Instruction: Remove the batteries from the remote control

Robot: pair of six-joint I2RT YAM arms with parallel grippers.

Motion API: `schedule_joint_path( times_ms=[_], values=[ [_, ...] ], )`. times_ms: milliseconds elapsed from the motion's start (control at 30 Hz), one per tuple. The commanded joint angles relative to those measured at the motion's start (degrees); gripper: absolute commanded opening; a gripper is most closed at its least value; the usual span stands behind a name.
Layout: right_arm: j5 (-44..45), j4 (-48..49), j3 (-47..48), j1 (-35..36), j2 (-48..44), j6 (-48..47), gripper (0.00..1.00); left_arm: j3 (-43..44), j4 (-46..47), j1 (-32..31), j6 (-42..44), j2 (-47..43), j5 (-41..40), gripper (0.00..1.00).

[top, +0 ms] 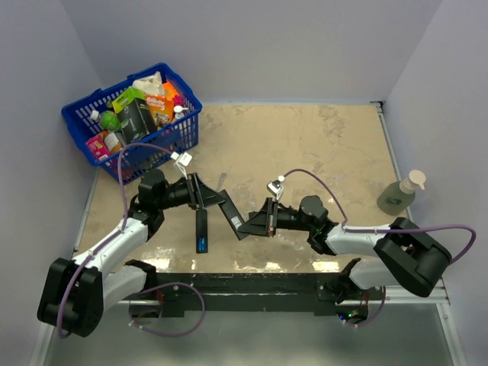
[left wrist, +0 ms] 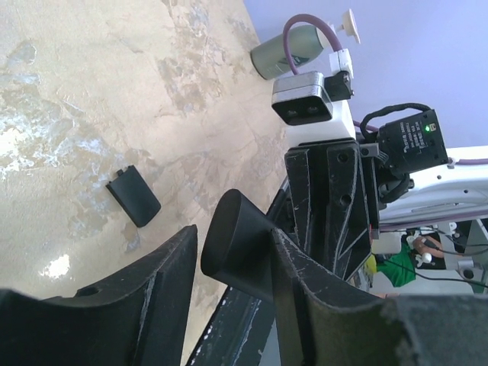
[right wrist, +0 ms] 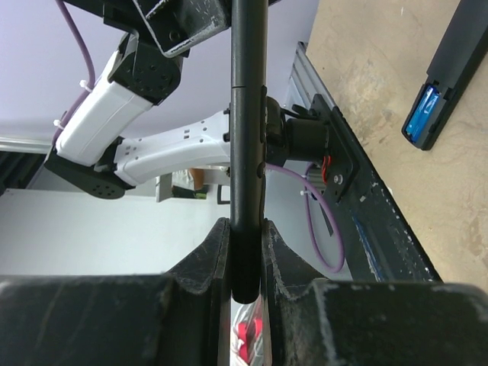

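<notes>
Blue batteries (right wrist: 421, 114) sit in a remote (top: 202, 225); basket (top: 80, 137), soap bottle (top: 398, 196) apart.

The top camera looked down over the whole table (top: 320, 145); both wrist cameras sat close (facing each other) on the held remote (right wrist: 245, 114).

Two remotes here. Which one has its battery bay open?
The remote lying on the table: blue batteries show at its open end. The other remote is clamped edge-on in the right tool, no cells visible.
</notes>
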Motion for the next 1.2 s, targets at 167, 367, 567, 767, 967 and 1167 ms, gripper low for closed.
schedule_joint_path(
  times_ms=[167,367,567,767,967,1167],
  values=[
    [0.2,3.2,0.8,0.2,-3.5,-0.8,0.0,-2.6,7.3,0.3,-1.7,-2.1,1.8,0.67],
    [0.8,3.5,1.9,0.2,-2.9,-0.3,0.0,-4.2,8.7,0.2,-2.4,-4.0,4.0,0.7],
    [0.3,4.3,2.4,0.2,-1.8,0.3,0.0,-5.2,10.9,0.1,-3.6,-3.6,4.4,0.7],
    [0.1,4.2,2.5,0.2,-1.5,-0.1,0.0,-5.9,14.2,-0.3,-5.4,-2.2,5.0,0.7],
    [-0.1,4.6,2.4,0.3,-0.8,-0.1,0.0,-6.7,17.2,-1.1,-7.1,-0.7,4.9,0.66],
    [-0.2,5.5,2.7,0.3,0.3,0.2,0.0,-7.1,18.0,-2.1,-6.9,0.6,4.5,0.61]
  ],
)
